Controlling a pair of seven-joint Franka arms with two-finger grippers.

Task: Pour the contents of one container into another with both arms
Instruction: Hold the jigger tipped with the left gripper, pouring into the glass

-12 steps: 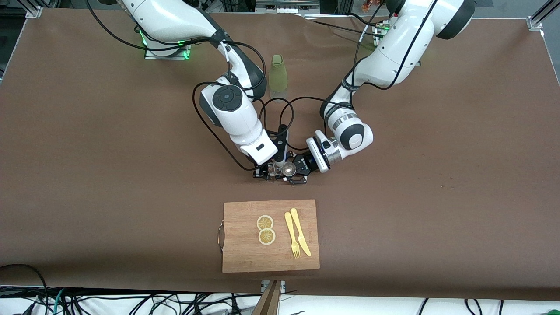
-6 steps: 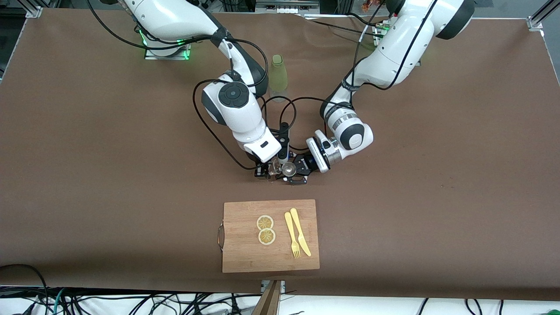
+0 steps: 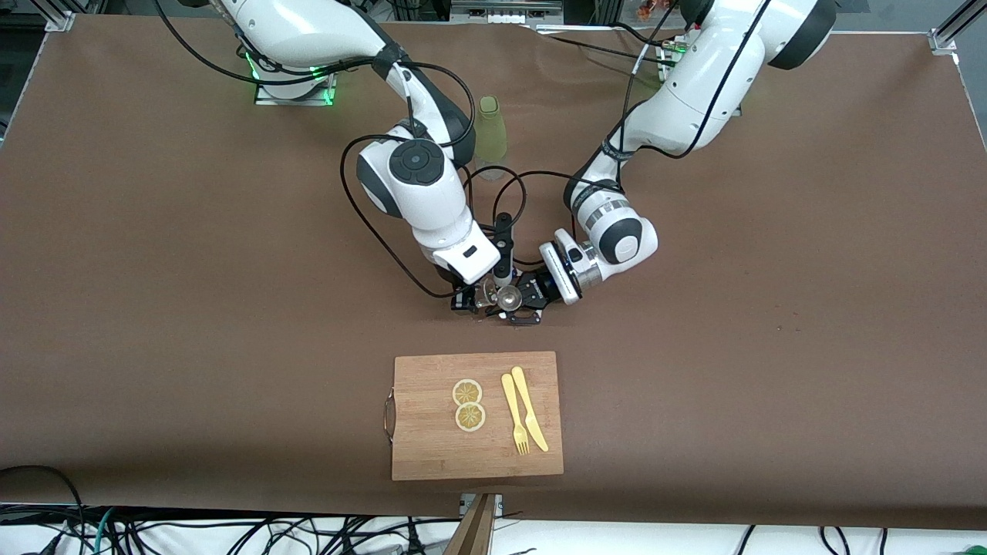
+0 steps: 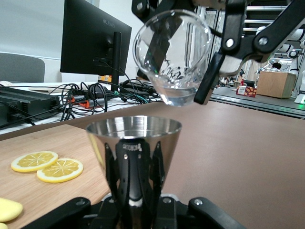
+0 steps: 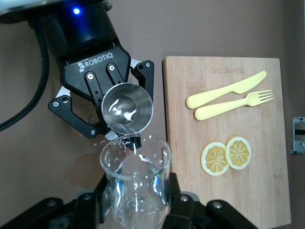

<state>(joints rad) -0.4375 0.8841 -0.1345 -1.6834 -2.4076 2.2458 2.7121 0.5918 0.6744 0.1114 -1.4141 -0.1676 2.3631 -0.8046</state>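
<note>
A brown paper-covered table (image 3: 154,308) is carrying a wooden cutting board (image 3: 432,455) at 6 o'clock. The right gripper (image 5: 136,202), pinching a clear glass beaker (image 5: 136,183), is tilting its spout toward the upright steel cup (image 4: 133,143) pinched by the left gripper (image 4: 136,202).

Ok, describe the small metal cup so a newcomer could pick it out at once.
Start at the wooden cutting board with the lemon slices; farther from the front camera, two grippers meet over the brown table. The left gripper holds the shiny conical steel cup upright. Unlike the clear glass beaker tilted above it, it is opaque and mirror-bright.
</note>
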